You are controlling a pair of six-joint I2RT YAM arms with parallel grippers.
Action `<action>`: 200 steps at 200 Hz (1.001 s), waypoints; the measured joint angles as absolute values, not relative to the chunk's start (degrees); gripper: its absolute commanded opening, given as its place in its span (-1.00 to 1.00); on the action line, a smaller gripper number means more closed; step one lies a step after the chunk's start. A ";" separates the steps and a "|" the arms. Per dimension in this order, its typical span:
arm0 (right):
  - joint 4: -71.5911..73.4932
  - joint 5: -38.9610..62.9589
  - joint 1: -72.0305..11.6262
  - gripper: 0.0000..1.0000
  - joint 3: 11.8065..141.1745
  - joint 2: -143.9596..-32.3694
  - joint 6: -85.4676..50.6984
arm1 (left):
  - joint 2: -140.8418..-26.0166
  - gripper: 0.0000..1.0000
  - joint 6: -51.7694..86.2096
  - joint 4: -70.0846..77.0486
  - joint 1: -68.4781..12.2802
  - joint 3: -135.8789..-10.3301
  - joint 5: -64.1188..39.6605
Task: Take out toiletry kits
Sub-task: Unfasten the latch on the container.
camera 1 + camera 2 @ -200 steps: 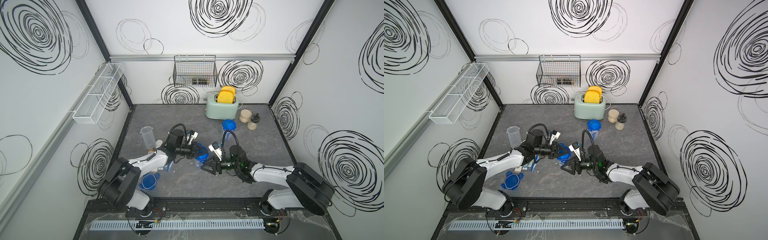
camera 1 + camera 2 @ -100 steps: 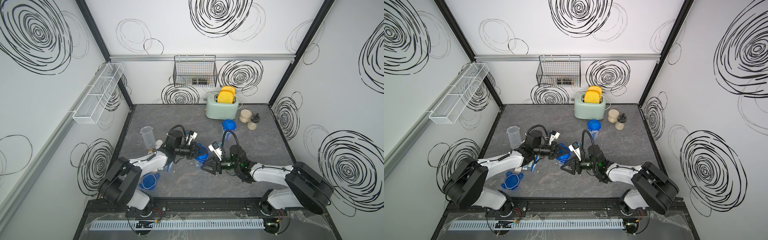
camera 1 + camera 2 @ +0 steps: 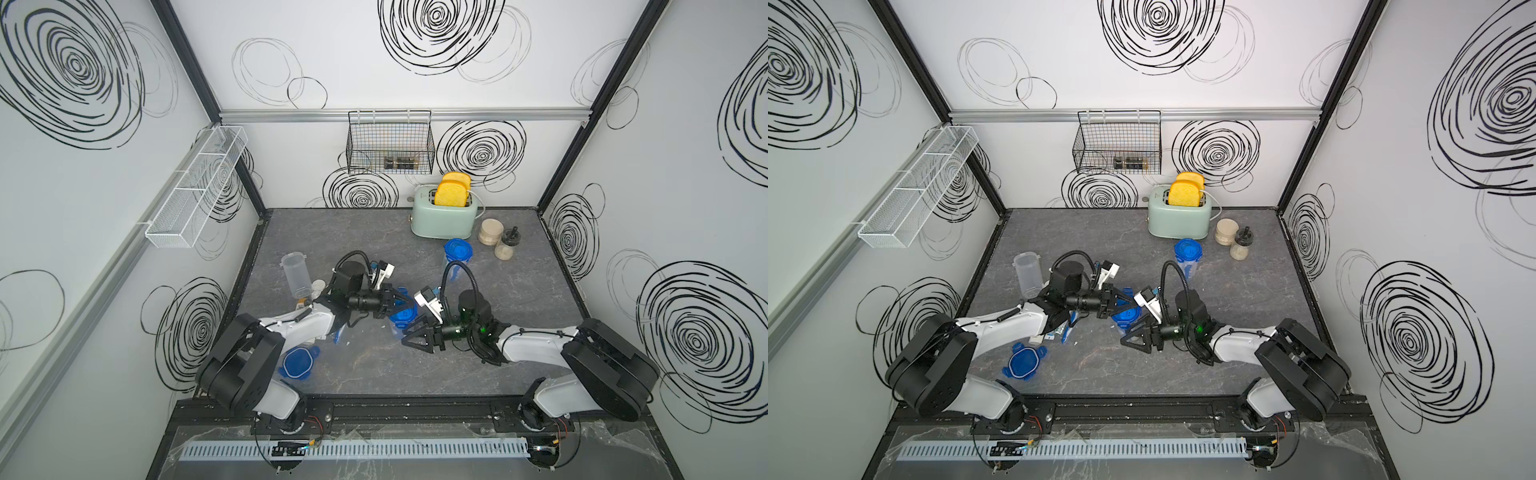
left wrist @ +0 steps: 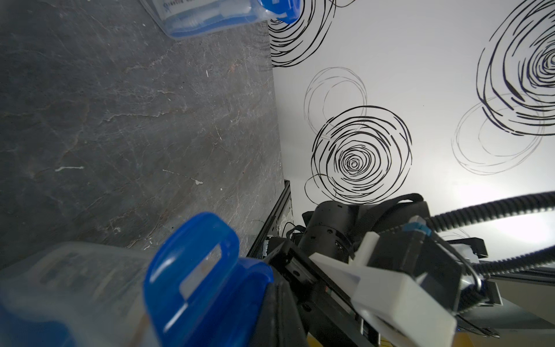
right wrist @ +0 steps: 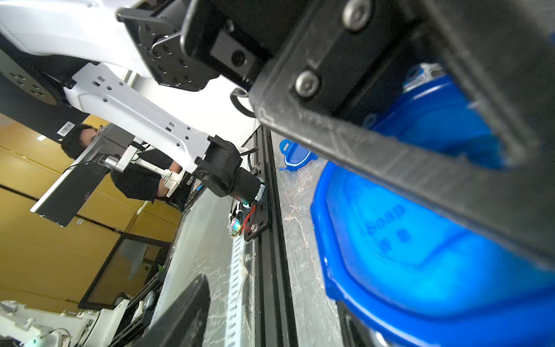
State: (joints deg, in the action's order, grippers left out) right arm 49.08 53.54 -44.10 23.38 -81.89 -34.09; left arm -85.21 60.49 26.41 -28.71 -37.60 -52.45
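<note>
Top views first: your left gripper sits pressed together at the left edge of the blue lid on the middle box, and you can't tell whether it's pinching anything. Your right gripper is at the same lid from the near side, jaws spread. Loose kit bits lie on the table under the left arm. A white tin sits just beside the empty tub. A loose lid lies near the left arm's base. The far box stands closed near the toaster.

Left wrist: a blue lid clip fills the foreground, right against the middle box, whose contents are too blurry to name. You can see a white packet with print on it inside the far box.

Right wrist: one finger lies across the lid and the other finger stands well apart from it. The word Soap is moulded into the blue plastic of the lid.
</note>
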 measured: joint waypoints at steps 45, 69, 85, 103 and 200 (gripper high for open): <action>58.43 62.19 -44.91 0.42 24.47 -81.71 -33.15 | -85.60 -1.00 60.55 26.98 -29.23 -37.60 -52.01; 58.37 63.81 -44.91 0.45 25.58 -81.47 -31.53 | -85.60 -1.00 60.53 26.98 -29.23 -37.63 -51.96; 54.65 63.66 -44.91 0.46 25.74 -80.07 -28.97 | -85.56 -1.00 60.42 26.63 -29.26 -37.85 -51.92; 49.28 63.00 -44.91 0.48 25.74 -77.08 -25.74 | -85.01 -1.00 59.40 24.21 -29.26 -38.59 -51.35; 35.46 57.04 -42.35 0.46 25.45 -67.75 -18.96 | -65.45 0.53 42.85 -4.25 -20.29 -49.65 -45.08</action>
